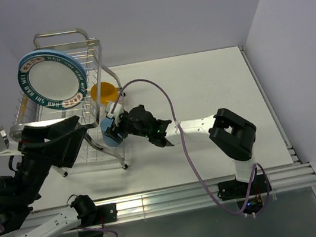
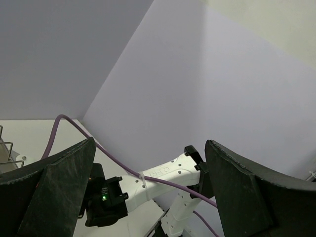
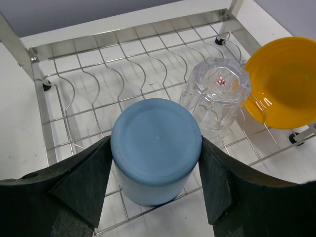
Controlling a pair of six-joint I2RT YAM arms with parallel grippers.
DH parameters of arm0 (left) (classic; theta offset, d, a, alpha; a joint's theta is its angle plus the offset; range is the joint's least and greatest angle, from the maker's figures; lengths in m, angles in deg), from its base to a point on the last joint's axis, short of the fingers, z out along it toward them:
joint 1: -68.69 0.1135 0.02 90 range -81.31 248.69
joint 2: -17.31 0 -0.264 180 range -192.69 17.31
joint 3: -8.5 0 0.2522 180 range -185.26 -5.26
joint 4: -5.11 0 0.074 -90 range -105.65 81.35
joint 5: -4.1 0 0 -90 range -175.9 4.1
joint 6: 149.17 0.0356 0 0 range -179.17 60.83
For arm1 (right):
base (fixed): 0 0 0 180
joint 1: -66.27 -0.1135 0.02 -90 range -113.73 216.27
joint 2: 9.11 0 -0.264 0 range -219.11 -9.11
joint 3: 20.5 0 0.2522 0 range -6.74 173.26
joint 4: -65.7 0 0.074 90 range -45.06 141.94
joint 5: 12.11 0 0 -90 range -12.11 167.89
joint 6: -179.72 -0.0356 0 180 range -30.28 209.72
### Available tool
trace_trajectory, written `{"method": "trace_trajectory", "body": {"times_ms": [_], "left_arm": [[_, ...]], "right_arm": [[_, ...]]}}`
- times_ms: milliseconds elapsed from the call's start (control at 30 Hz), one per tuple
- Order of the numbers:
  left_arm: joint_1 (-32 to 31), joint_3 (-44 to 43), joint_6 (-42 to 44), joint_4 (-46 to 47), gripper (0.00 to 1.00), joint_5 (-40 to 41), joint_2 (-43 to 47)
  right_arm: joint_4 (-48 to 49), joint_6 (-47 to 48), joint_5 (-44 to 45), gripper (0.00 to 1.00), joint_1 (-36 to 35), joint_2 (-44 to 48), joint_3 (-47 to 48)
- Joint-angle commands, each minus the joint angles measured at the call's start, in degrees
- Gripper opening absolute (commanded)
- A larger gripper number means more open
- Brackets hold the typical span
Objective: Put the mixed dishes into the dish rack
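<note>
We note the right gripper (image 3: 155, 183) clamping the small blue cup (image 3: 156, 143) by its sides; we judge it light, rigid, slippery.

We see the dish rack (image 3: 123, 74) as shiny silver metal wire, smooth and full of reflections. The small blue cup (image 3: 155, 145) looks like smooth matt plastic with a faint sheen. At its 1 o'clock, the small clear glass (image 3: 217, 91) is transparent, glossy and faceted. At the glass's 3 o'clock, the orange-yellow bowl (image 3: 284, 81) is glossy with bright highlights. The right gripper (image 3: 155, 180) has matt black, slightly grainy jaws. The white plate (image 1: 50, 80) looks smooth; the bench (image 1: 213, 85) is matt white.
</note>
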Motion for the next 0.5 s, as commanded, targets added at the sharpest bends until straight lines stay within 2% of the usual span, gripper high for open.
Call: {"method": "trace_trajectory", "body": {"times_ms": [0, 233, 267, 300, 367, 400, 467], "left_arm": [[-0.08, -0.37, -0.52, 1.71, 0.99, -1.00, -1.66], [-0.08, -0.45, -0.52, 1.80, 0.99, -1.18, -2.01], [-0.08, -0.54, -0.52, 1.80, 0.99, -1.18, -2.01], [-0.08, -0.54, -0.52, 1.71, 0.99, -1.18, -2.01], [-0.08, -0.37, -0.61, 1.80, 0.99, -1.09, -1.83], [-0.08, -0.28, -0.70, 1.80, 0.99, -1.09, -1.74], [-0.08, -0.10, -0.70, 1.71, 0.99, -1.00, -1.57]], "right_arm": [[2.96, -0.06, -1.72, 0.00, 0.34, -0.06, -0.40], [-1.06, -0.06, -0.94, 0.01, 0.43, -1.47, 2.22], [-1.86, 0.12, -0.59, 0.07, 0.43, -1.65, 2.67], [-2.39, 0.12, -0.50, 0.25, 0.43, -2.08, 3.02], [-2.75, 0.21, -0.15, 0.40, 0.43, -2.09, 2.94], [-2.75, 0.21, -0.41, 0.51, 0.43, -2.00, 2.94], [-2.49, -0.23, -0.15, 0.63, 0.34, -1.83, 2.76]]}}
